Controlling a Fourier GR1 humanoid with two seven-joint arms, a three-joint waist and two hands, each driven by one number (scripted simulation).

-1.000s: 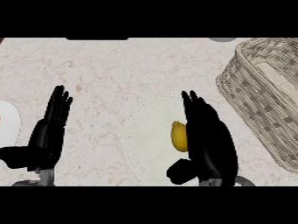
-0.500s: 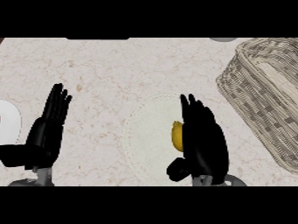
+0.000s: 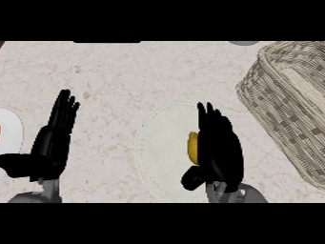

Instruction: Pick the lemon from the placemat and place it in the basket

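Low in the centre-right of the frame, the right hand hovered with fingers straight and close together, pointing up the frame, seemingly lined up to close on the lemon. The lemon lay just left of its palm, partly hidden, on the pale round placemat; its long axis ran up and down the frame. The basket waited at the right edge. At lower left the left hand rested open, beside a white plate.

The single head view looks steeply down on the counter from above and behind the right hand.
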